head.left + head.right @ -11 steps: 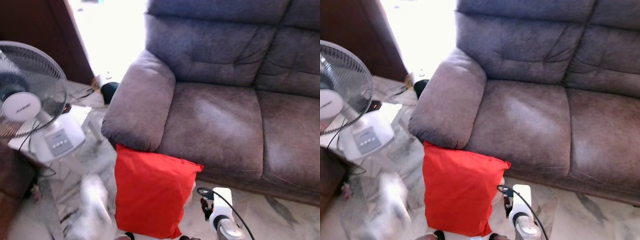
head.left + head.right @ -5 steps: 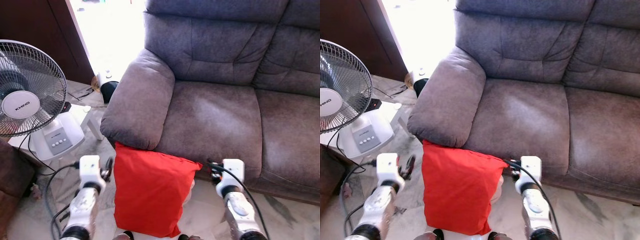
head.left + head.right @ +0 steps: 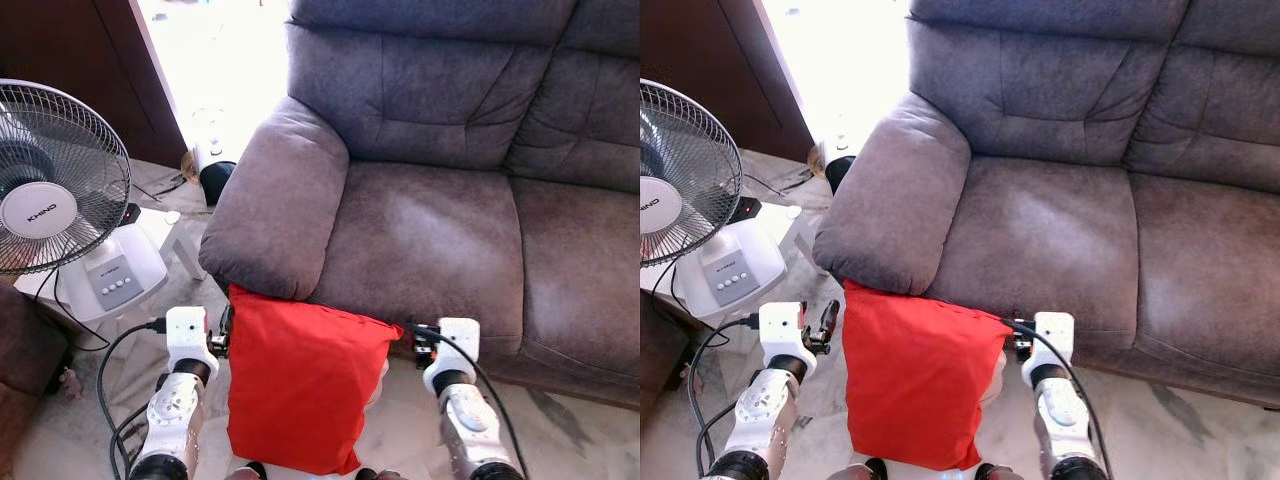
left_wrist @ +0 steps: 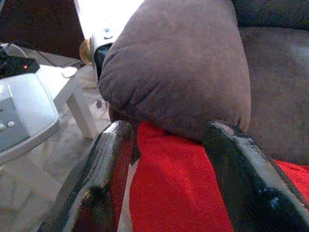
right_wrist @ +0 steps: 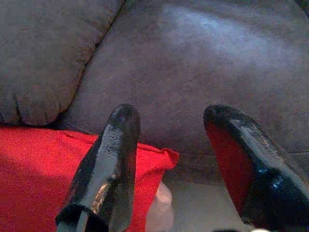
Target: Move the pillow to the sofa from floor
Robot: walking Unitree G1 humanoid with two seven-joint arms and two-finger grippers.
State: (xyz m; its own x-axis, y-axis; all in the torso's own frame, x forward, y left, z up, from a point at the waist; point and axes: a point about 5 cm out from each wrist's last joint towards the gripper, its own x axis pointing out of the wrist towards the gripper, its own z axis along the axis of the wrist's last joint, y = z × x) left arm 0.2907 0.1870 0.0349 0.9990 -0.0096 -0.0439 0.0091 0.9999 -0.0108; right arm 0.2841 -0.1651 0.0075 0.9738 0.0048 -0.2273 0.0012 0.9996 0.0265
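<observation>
The left pincer (image 3: pixel 826 318) has closed in on the red pillow (image 3: pixel 295 385) over the last half second: it now sits just beside the pillow's upper left corner, where a moment ago a clear strip of floor showed between them. Its fingers (image 4: pixel 108 169) are spread apart, and the wrist view shows red fabric between them, right under the sofa armrest (image 3: pixel 275 205). The right pincer (image 3: pixel 420 340) has drawn inward too, hovering near the pillow's upper right corner with its fingers (image 5: pixel 113 154) released and wide; that corner lies between them in the wrist view, but whether either finger touches the cloth cannot be told. A second ago the arms were barely raised and the left one was a blur, so both have come up and bracketed the pillow from either side.

The pillow itself has not moved. It stands on the floor (image 3: pixel 560 430), leaning against the front of the sofa (image 3: pixel 440 230), its top edge tucked beneath the armrest.

This looks like the end of the approach: nothing is gripped yet. The next step is probably to squeeze in from both sides and lift clear of the armrest. A standing fan (image 3: pixel 60 180) on a small white stool sits well to the left.
</observation>
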